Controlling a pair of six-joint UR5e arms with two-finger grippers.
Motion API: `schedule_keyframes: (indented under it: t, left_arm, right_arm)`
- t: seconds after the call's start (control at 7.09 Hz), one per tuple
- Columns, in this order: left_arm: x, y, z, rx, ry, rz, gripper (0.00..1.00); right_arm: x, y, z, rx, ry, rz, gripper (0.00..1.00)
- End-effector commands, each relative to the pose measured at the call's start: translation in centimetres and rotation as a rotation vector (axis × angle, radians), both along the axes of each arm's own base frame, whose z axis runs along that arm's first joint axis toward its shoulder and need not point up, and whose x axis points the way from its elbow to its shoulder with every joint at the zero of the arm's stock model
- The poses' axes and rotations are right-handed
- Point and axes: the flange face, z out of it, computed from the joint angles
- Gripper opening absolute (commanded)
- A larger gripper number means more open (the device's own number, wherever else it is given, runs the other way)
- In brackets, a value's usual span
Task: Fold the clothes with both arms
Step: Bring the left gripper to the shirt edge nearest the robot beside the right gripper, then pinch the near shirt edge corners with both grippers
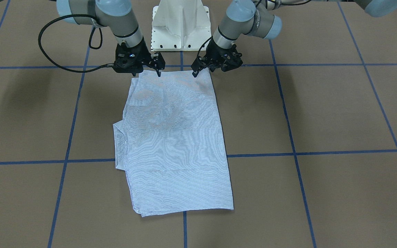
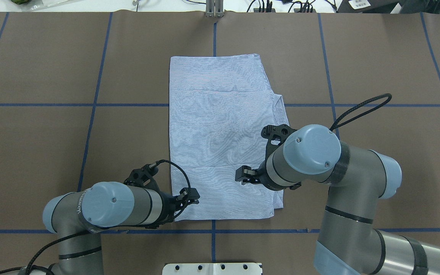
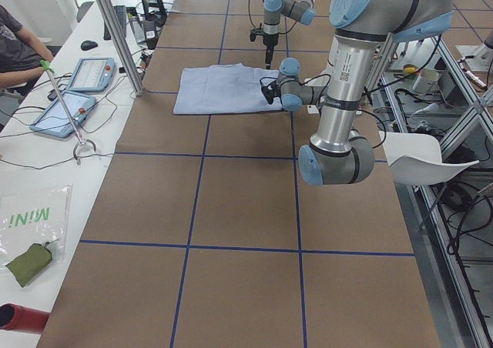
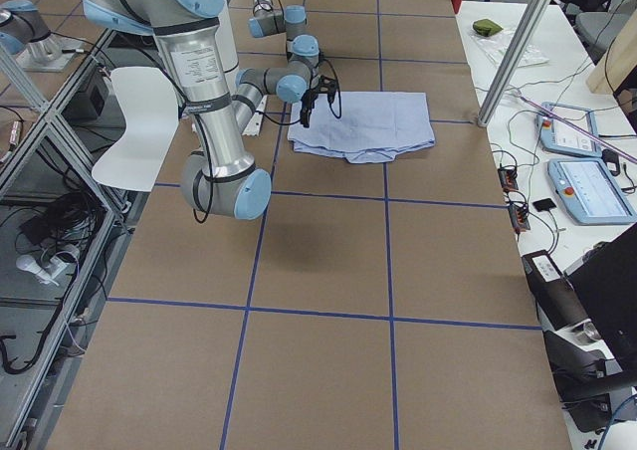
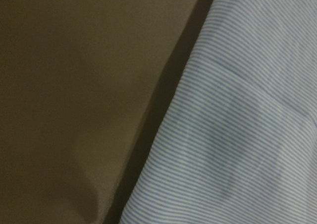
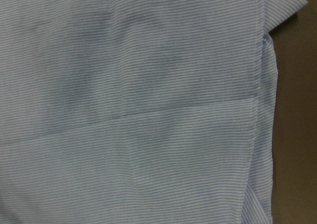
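The light blue striped shirt [image 1: 177, 137] lies folded into a long rectangle on the brown table, also in the overhead view [image 2: 220, 133]. One folded part sticks out at its side [image 2: 279, 110]. My left gripper [image 1: 195, 73] has its fingers apart, tips on the shirt's near edge by one corner [image 2: 191, 196]. My right gripper [image 1: 158, 73] points down with its fingers apart above the same near edge, closer to the other corner [image 2: 243, 176]. Both wrist views show close striped cloth [image 5: 237, 135] [image 6: 148, 110], some table and no fingers.
The white pedestal base [image 1: 180, 27] stands just behind the shirt's near edge. A black cable loop [image 1: 47, 44] hangs off the right arm. Blue tape lines [image 1: 288, 153] grid the table. Tablets and an operator [image 3: 15, 48] are at the far-side bench.
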Motion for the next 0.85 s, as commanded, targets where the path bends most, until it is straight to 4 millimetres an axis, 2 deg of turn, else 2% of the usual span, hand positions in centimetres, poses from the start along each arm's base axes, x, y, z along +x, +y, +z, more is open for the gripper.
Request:
schedule_keyframes:
  t: [0.0, 0.28, 0.56, 0.71]
  left_arm:
    - [0.19, 0.15, 0.20, -0.007, -0.004, -0.001, 0.89]
    - [0.39, 0.59, 0.20, -0.007, -0.004, 0.007, 0.81]
    - [0.39, 0.59, 0.22, -0.007, -0.006, 0.007, 0.69]
    - [0.35, 0.60, 0.15, -0.007, -0.004, 0.007, 0.55]
  right_arm:
    - [0.15, -0.13, 0.04, -0.003, 0.000, 0.002, 1.00]
    - [0.20, -0.19, 0.04, -0.003, -0.001, 0.001, 1.00]
    - [0.30, -0.34, 0.04, -0.003, -0.001, 0.004, 1.00]
    - [0.36, -0.41, 0.12, -0.003, 0.001, 0.006, 1.00]
